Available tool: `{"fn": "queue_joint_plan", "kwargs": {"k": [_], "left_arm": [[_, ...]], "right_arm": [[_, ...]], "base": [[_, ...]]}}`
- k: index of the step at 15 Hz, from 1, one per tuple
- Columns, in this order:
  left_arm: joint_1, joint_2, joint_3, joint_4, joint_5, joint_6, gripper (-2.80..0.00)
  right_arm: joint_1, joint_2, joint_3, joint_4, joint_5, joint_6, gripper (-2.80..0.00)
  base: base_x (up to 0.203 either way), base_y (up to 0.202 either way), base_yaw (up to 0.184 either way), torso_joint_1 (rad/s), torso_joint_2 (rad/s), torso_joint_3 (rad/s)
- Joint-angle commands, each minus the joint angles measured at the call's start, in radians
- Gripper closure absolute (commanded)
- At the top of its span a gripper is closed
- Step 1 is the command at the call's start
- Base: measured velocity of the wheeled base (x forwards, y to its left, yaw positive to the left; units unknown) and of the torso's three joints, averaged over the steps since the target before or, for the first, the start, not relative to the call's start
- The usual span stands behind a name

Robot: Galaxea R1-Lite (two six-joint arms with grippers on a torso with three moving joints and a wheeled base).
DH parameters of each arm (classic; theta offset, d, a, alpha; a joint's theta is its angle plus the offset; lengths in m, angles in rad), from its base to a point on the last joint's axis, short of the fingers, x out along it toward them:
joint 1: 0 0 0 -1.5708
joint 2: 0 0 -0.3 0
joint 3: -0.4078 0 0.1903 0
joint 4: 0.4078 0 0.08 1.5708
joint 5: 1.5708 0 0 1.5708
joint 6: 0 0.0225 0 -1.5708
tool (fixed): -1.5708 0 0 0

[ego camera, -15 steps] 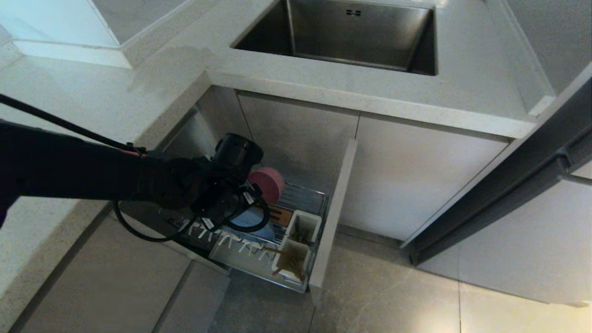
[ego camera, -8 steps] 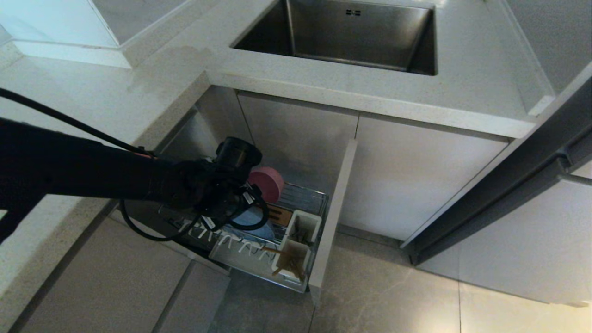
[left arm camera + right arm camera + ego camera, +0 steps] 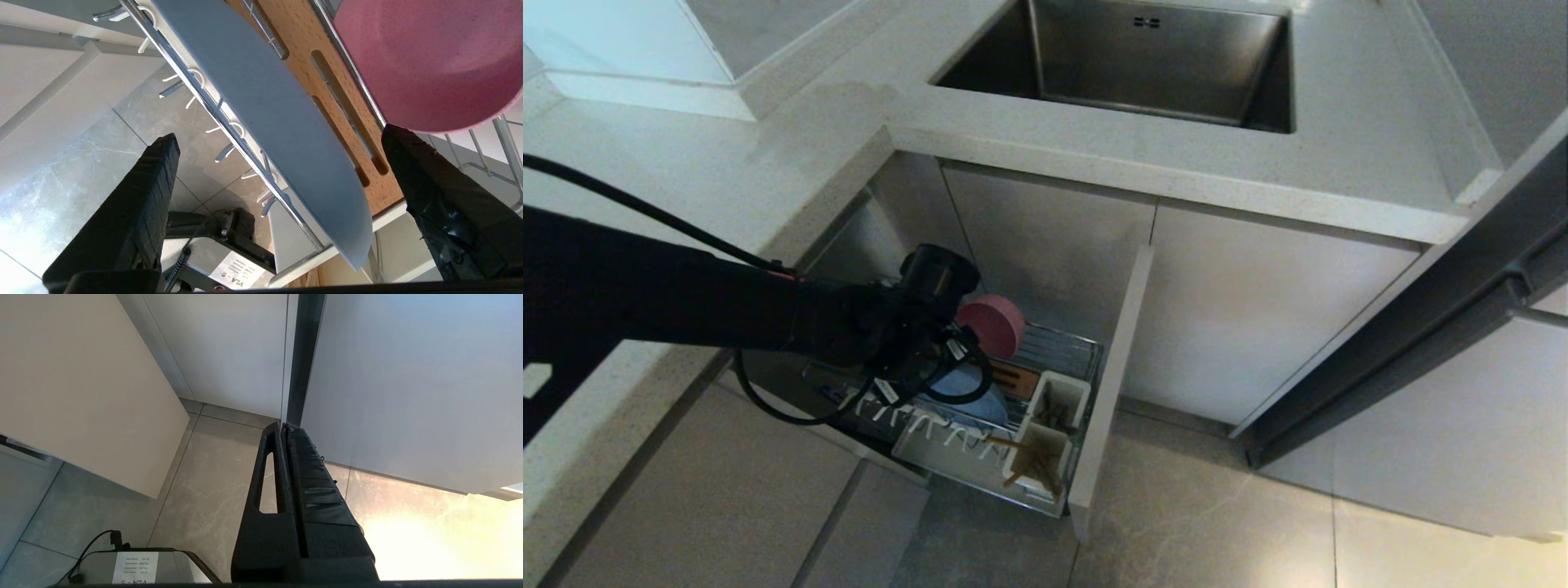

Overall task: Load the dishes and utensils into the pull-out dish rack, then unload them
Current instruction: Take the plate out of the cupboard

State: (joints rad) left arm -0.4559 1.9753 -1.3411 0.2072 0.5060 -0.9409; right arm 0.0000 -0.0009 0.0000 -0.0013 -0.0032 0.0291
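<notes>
The pull-out dish rack [image 3: 1058, 347] stands drawn out under the counter, its beige front panel [image 3: 1111, 384] facing right. The pale-blue plate [image 3: 970, 394] stands on edge in the white prongs. Behind it the pink bowl [image 3: 992, 327] leans on the wire. Chopsticks [image 3: 1033, 469] stick out of the nearer white cup [image 3: 1039, 459]. My left gripper [image 3: 278, 132] reaches into the rack and is open. The plate [image 3: 278, 114] rim lies between the fingers [image 3: 139, 204], touching neither; the bowl [image 3: 429, 61] is just past the other finger. My right gripper [image 3: 284, 425] hangs shut over the floor.
A steel sink [image 3: 1143, 65] is set in the pale counter [image 3: 768, 180] above the rack. The wooden slotted strip [image 3: 327, 73] runs beside the plate. A second white cup [image 3: 1059, 400] sits behind the first. Grey floor tiles [image 3: 1217, 523] lie to the right.
My left wrist has edged slightly to the left over the rack. The plate, bowl and chopsticks have stayed put.
</notes>
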Motion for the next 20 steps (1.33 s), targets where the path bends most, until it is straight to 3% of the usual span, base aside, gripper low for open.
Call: {"fn": "queue_joint_plan", "kwargs": {"k": [1,2,14,20], "left_arm": [[0.0,-0.001,0.0,0.0,0.003,-0.006,-2.53],[0.0,-0.001,0.0,-0.002,0.003,-0.006,0.0],[-0.006,-0.022,0.002,0.002,0.0,-0.004,0.0],[-0.027,-0.132,0.002,0.01,0.0,-0.003,0.0]], "right_arm": [[0.0,-0.001,0.0,0.0,0.0,0.0,0.0],[0.0,-0.001,0.0,0.0,0.0,0.0,0.0],[0.0,-0.001,0.0,0.0,0.0,0.0,0.0],[0.0,-0.001,0.0,0.0,0.0,0.0,0.0]], "base": [[0.0,0.0,0.0,0.0,0.0,0.0],[0.0,0.0,0.0,0.0,0.0,0.0],[0.0,0.0,0.0,0.0,0.0,0.0],[0.0,0.0,0.0,0.0,0.0,0.0]]}}
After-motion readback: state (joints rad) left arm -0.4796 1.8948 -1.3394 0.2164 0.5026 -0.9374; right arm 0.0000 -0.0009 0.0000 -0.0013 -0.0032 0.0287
